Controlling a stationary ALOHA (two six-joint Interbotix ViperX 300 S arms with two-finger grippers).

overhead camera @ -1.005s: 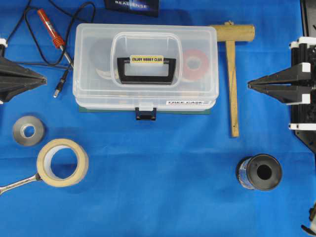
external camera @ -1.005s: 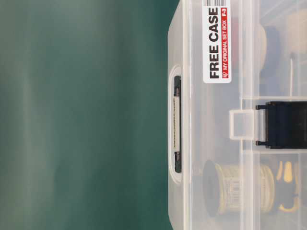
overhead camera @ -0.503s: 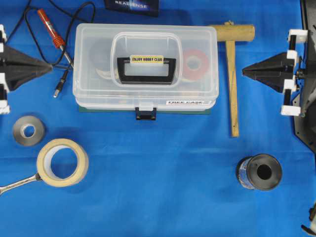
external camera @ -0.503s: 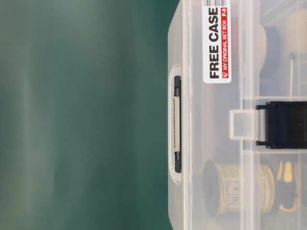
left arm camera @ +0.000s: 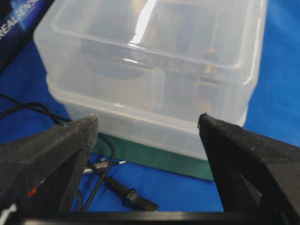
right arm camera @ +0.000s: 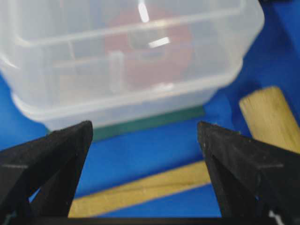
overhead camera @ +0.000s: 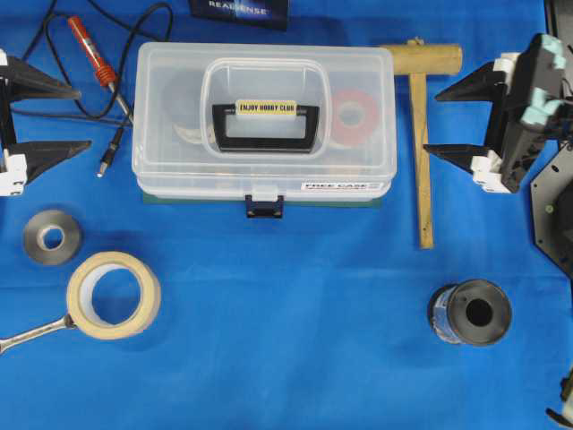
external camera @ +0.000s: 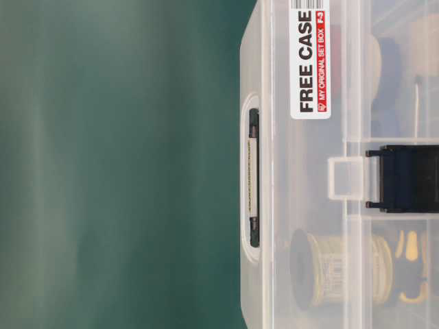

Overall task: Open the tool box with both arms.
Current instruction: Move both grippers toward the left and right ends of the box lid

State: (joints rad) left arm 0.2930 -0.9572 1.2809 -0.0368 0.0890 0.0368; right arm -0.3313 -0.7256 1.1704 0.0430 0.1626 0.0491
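Note:
The tool box (overhead camera: 179, 107), a clear plastic case, sits shut at the back middle of the blue cloth. Its black handle (overhead camera: 265, 145) lies flat on the lid and the dark blue latch (overhead camera: 265, 208) is at the front. The table-level view is itself turned sideways and shows the tool box (external camera: 309, 205) with the latch (external camera: 405, 178) to the right. My left gripper (overhead camera: 84, 118) is open just left of the box, touching nothing. My right gripper (overhead camera: 431, 124) is open to its right, above a wooden mallet. In the wrist views the left gripper (left arm camera: 148, 119) and right gripper (right arm camera: 144, 125) each face an end wall of the tool box (left arm camera: 154, 70) (right arm camera: 117, 56).
A wooden mallet (overhead camera: 421, 134) lies between the box and my right gripper. A soldering iron (overhead camera: 94, 54) with its cable and plug (left arm camera: 126, 197) lies by the left gripper. Masking tape (overhead camera: 148, 300), grey tape roll (overhead camera: 34, 242), wrench (overhead camera: 27, 333) and black spool (overhead camera: 448, 313) are in front.
Both grippers have gone from shut to wide open. The right gripper has moved down and a little nearer the box. The box has not moved.

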